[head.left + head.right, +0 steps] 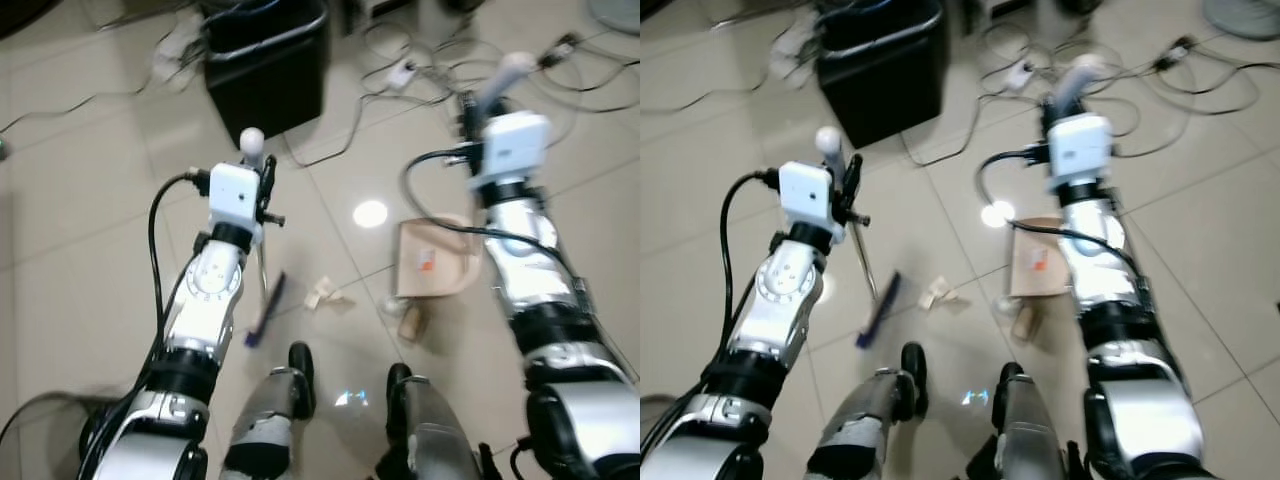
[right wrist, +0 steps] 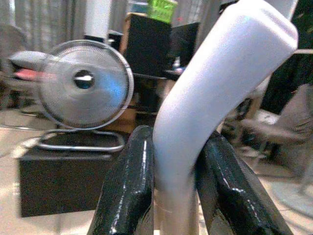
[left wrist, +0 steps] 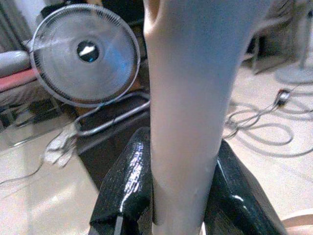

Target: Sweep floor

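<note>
On the tiled floor (image 1: 80,230) just ahead of the robot's feet, the broom (image 1: 265,310) stands with its dark blue bristle head down on the tiles and its thin pole rising to the left gripper (image 1: 262,185). That gripper is clamped on the broom's white handle (image 3: 188,98), both black fingers (image 3: 128,188) pressed against its sides, and the handle's rounded top pokes up above the wrist. Just to the right of the bristles lie a few pale scraps of paper (image 1: 325,293). Beyond them, the beige dustpan (image 1: 432,262) sits flat on the floor with an orange bit inside it and a small brownish scrap (image 1: 410,320) at its near edge. Its long white handle (image 2: 215,93), bent near the top, rises to the right gripper (image 1: 470,118), whose two fingers (image 2: 128,186) squeeze it from either side.

Farther out, a black bin (image 1: 268,70) stands on the tiles ahead of the left arm. White and dark cables (image 1: 430,80) loop over the floor behind the dustpan, with a small white plug block among them. A bright spot of reflected light (image 1: 370,213) lies on the tile between the two arms. From the wrists, a round standing fan (image 3: 84,55) shows behind the bin, with dark furniture at the back.
</note>
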